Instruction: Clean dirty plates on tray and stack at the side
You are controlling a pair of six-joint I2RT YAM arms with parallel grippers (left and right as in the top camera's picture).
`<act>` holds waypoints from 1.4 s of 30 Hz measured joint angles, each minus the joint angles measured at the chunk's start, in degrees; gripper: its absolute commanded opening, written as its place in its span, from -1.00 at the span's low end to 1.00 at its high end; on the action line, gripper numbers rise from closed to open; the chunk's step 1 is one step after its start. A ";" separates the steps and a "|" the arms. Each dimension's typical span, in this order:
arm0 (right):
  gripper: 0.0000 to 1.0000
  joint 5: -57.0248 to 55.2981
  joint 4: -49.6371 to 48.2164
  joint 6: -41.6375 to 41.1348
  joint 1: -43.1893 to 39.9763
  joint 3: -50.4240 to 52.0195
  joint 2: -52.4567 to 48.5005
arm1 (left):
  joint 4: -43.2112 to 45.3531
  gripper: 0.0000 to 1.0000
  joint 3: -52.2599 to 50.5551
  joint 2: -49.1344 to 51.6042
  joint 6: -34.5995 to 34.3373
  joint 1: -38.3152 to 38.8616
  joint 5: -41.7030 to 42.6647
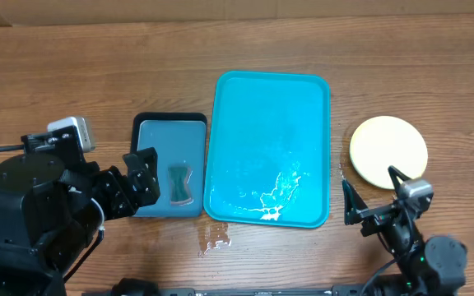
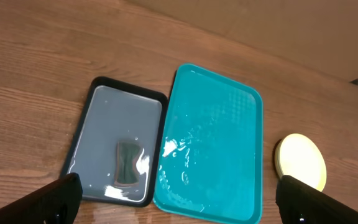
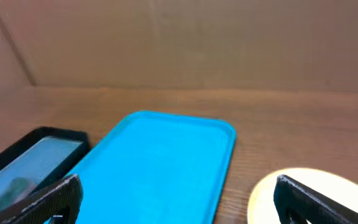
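The turquoise tray (image 1: 270,107) lies in the middle of the table with no plates on it, only wet streaks near its front edge. It also shows in the left wrist view (image 2: 210,124) and the right wrist view (image 3: 160,162). A stack of plates with a yellow-green one on top (image 1: 388,150) rests on the table right of the tray; it shows in the left wrist view (image 2: 300,162) and right wrist view (image 3: 309,186). My left gripper (image 1: 141,179) is open and empty, over the dark tray's left side. My right gripper (image 1: 374,196) is open and empty, just in front of the plates.
A smaller black-rimmed dark blue tray (image 1: 151,136) lies left of the turquoise tray, holding water and a dark sponge (image 1: 178,182). A small puddle (image 1: 214,241) sits on the wood in front of the trays. A cardboard wall (image 3: 179,37) stands behind the table.
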State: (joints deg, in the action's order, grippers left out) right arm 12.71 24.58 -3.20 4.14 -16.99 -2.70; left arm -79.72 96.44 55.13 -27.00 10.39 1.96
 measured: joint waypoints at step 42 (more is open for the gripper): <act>0.99 0.55 -20.90 -5.60 -4.48 15.96 2.05 | 11.04 0.99 -6.75 -3.13 -0.02 -2.34 -0.44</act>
State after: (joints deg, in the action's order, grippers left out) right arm 13.26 3.68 -8.80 -0.34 -1.04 -0.64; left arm -68.69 89.69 52.01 -27.03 8.05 1.52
